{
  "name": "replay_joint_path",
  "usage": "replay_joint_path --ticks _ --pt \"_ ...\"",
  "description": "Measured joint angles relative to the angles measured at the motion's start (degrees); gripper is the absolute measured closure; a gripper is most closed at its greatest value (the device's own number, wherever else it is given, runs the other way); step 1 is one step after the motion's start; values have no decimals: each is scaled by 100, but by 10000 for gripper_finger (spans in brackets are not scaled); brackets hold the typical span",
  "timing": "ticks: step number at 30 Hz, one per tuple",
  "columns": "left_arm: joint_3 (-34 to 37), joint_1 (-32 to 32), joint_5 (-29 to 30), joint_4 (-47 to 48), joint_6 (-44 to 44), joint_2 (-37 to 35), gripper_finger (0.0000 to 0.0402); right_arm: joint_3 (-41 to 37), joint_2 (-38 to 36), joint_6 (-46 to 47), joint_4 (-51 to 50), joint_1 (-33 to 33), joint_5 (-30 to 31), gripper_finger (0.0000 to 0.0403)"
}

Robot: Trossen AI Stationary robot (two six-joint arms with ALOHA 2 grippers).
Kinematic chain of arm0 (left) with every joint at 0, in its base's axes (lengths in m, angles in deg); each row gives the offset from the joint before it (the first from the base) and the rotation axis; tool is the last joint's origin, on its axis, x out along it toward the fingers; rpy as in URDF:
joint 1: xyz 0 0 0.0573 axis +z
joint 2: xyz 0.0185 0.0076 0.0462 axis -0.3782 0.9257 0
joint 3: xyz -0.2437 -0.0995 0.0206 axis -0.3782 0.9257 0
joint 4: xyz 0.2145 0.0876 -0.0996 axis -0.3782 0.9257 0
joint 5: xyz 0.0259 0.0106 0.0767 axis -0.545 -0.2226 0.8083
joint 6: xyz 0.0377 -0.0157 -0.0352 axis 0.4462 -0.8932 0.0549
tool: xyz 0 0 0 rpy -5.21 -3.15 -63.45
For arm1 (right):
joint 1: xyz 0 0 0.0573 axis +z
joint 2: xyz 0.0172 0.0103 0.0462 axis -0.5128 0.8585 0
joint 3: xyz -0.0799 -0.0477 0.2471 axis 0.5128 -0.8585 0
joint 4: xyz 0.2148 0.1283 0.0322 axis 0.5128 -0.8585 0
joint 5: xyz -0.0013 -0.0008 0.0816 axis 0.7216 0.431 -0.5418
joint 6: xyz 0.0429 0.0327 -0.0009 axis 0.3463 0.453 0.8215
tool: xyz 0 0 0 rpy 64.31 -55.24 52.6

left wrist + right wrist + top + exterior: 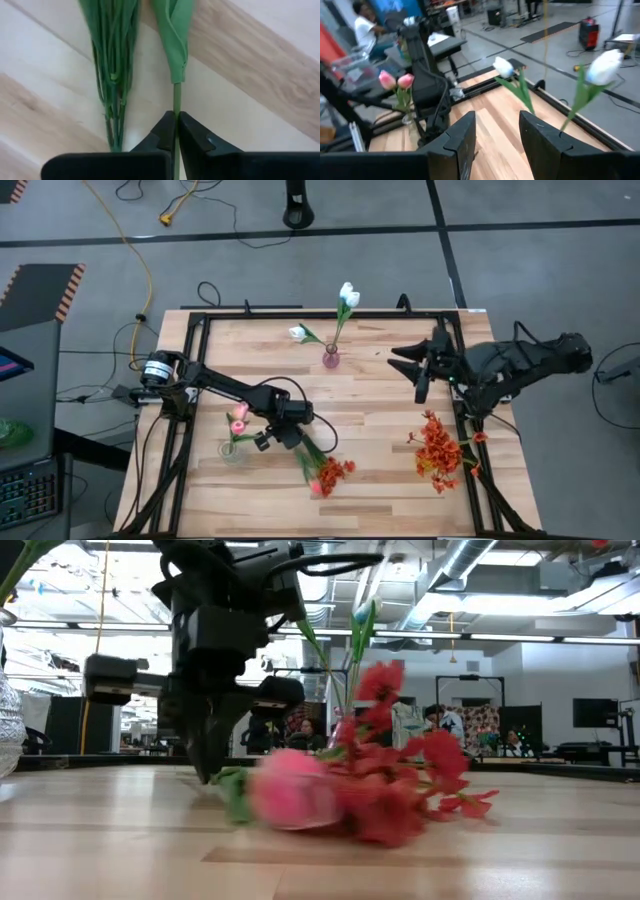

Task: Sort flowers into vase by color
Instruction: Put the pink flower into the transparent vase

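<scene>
A pink tulip [318, 485] and a red-orange bunch [338, 470] lie side by side on the table near its front, stems pointing toward the far edge. My left gripper [298, 440] stands over their stem ends, pointing steeply down, shut on the tulip's thin stem. In the low view the pink bloom [290, 790] and red blooms [400, 780] rest on the wood beside that gripper [207, 775]. My right gripper [415, 368] hangs open high over the table's right part, holding nothing [495, 135]. My left gripper pinches the pink tulip's bare stem [177, 102] between its two fingertips [167, 127], just short of the green leaf [177, 40] and near the stem's cut end. The fingers come from above, slanting down. The tulip lies flat on the table, and the bunch's stems [115, 80] lie untouched alongside.
A clear vase [232, 450] with two pink tulips [238, 416] stands just left of my left gripper. A pink vase [330, 359] at the far middle holds white tulips [348, 295]. Another red-orange bunch [438, 452] sits near the right edge. A black frame [200, 320] borders the table.
</scene>
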Motion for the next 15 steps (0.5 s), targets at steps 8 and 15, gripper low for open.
replay_joint_path --ticks 8,15 --pt "-367 4 -35 218 -339 -36 401 -2 381 -591 249 -1035 -1544 226" --pt "-666 34 -46 344 -412 -408 401 -2 358 -829 327 -1346 -1787 226"
